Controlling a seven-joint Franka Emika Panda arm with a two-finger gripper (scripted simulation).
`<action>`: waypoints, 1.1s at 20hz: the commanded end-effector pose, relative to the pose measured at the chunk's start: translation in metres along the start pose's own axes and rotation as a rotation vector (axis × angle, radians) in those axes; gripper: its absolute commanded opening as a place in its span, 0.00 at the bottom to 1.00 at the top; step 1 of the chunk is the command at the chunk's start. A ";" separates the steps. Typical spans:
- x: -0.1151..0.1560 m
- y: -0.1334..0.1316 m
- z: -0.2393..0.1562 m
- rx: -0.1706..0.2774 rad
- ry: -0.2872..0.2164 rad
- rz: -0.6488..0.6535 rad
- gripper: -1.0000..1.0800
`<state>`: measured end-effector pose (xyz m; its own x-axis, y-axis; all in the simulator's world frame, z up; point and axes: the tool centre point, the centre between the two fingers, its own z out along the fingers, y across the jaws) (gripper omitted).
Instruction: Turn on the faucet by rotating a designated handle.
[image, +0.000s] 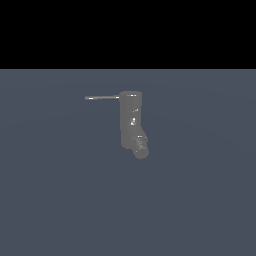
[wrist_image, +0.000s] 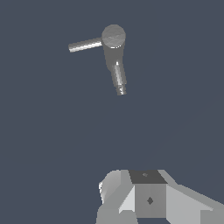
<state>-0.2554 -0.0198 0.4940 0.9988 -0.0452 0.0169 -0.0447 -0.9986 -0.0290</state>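
The faucet (image: 130, 120) stands upright on the floor (image: 200, 200). Its handle (image: 102, 98) sticks out from the top toward the exterior view's left. The spout (image: 140, 147) angles down at the base.

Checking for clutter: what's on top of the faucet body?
Nothing rests on the faucet: its flat round cap is bare. The handle projects sideways from its top. Its base underneath is hidden.

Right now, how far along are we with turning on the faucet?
Nothing looks done yet. The faucet stands alone, its handle sticking out toward the exterior view's left, untouched. In the wrist view, the gripper is well away from the handle; whether its fingers are open is unclear. Left: approach, reach the handle, rotate it.
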 end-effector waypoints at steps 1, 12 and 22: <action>0.000 0.000 0.000 0.000 0.000 0.000 0.00; 0.006 -0.015 0.013 -0.001 0.000 0.061 0.00; 0.028 -0.052 0.049 -0.004 0.000 0.222 0.00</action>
<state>-0.2291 0.0257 0.4531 0.9720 -0.2349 0.0117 -0.2345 -0.9717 -0.0277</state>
